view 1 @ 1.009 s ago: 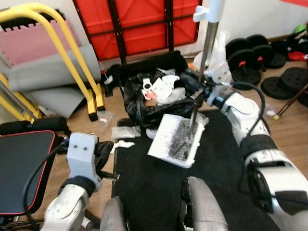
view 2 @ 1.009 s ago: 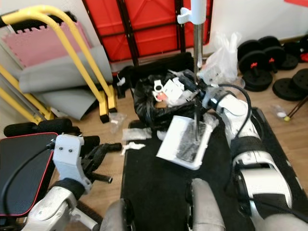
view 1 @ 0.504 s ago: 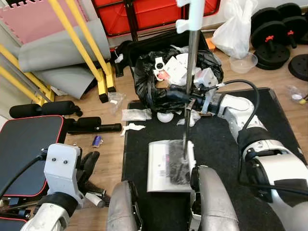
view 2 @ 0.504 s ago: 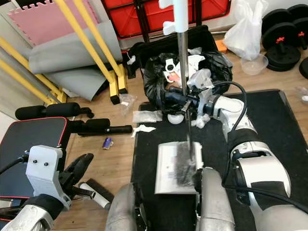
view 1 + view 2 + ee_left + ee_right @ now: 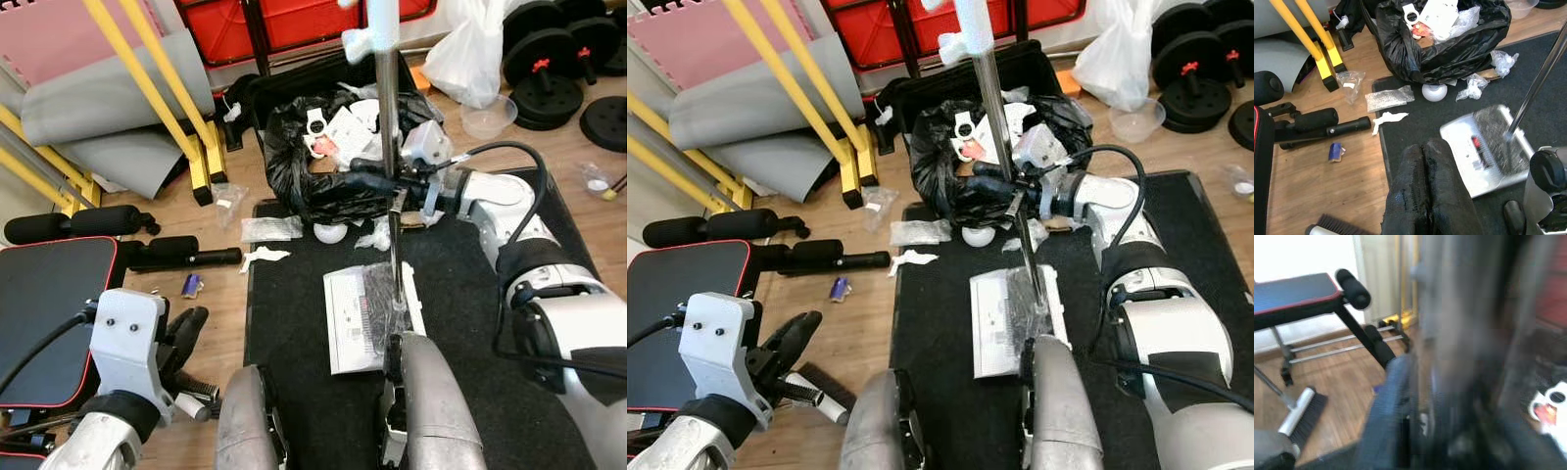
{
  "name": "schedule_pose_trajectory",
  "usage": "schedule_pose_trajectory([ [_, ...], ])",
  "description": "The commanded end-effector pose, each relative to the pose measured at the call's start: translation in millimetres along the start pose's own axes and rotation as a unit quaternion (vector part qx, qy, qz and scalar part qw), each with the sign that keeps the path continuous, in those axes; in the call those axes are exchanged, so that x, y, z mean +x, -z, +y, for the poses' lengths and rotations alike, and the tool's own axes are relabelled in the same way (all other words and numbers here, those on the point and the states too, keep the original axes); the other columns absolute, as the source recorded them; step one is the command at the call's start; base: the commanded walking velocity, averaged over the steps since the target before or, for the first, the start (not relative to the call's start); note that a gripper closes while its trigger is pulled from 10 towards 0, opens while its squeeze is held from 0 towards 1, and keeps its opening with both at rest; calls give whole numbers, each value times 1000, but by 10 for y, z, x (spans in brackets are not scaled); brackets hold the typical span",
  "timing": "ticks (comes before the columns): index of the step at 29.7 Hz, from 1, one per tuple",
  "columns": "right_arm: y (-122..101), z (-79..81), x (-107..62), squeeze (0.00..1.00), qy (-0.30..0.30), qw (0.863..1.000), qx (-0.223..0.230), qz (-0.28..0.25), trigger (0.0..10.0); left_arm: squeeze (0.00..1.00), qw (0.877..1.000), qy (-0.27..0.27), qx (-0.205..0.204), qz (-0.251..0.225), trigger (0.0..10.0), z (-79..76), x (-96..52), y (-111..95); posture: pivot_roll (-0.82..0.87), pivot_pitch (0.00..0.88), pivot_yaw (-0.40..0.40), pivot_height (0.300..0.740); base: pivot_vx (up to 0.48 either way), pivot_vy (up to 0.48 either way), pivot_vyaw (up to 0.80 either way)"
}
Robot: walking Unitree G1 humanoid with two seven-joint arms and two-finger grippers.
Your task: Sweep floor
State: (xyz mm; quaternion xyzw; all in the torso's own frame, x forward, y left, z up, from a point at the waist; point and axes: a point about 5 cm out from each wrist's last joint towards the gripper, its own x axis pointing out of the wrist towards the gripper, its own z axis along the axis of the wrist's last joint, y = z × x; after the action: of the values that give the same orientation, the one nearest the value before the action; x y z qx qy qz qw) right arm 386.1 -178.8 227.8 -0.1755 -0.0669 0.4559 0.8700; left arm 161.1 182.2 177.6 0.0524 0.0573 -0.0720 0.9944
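The right pincer is clamped on the pole of a long-handled dustpan, gripping it just in front of the black bag. The pan lies flat on the black mat, close to the robot's legs, with a dark clump of debris on it. The bag stands open at the mat's far edge, full of white scraps.

The left pincer hangs low beside the robot's left leg, fingers pressed together with nothing between them. Below it a brush lies on the wood floor.

The step in hand looks like drawing the loaded pan back from the bag. To empty it well later:

1. Keep the pole steady and the pan level while lifting, so the debris does not slide off the open lip.
2. Bring the pan's lip over the bag's mouth before tipping; the bag's rim sags, so tip well inside it.
3. Mind the grip: 1 pincer on a smooth pole may let it twist.

Much litter remains: a white ball and crumpled plastic on the mat near the bag, 2 clear wrappers, a white scrap and a small blue item on the floor. The task seems far from finished.
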Motion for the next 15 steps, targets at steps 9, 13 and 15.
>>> schedule_pose_trajectory([
  [9, 137, -30, -140, 1000, 40, 998, -24, 40, 10000, 0, 1000, 12, -1, 13, 10000, 10, 5, 13, 177, 283, 112, 565, 0, 0, 0],
  [13, 325, 67, -304, 1000, 9, 998, -2, 57, 10000, 0, 1000, 14, -5, 11, 10000, 1, 39, 19, 155, 278, 108, 565, 0, 0, 0],
  [15, 325, 67, -304, 1000, 9, 998, -2, 57, 10000, 0, 1000, 14, -5, 11, 10000, 1, 39, 19, 155, 278, 108, 565, 0, 0, 0],
])
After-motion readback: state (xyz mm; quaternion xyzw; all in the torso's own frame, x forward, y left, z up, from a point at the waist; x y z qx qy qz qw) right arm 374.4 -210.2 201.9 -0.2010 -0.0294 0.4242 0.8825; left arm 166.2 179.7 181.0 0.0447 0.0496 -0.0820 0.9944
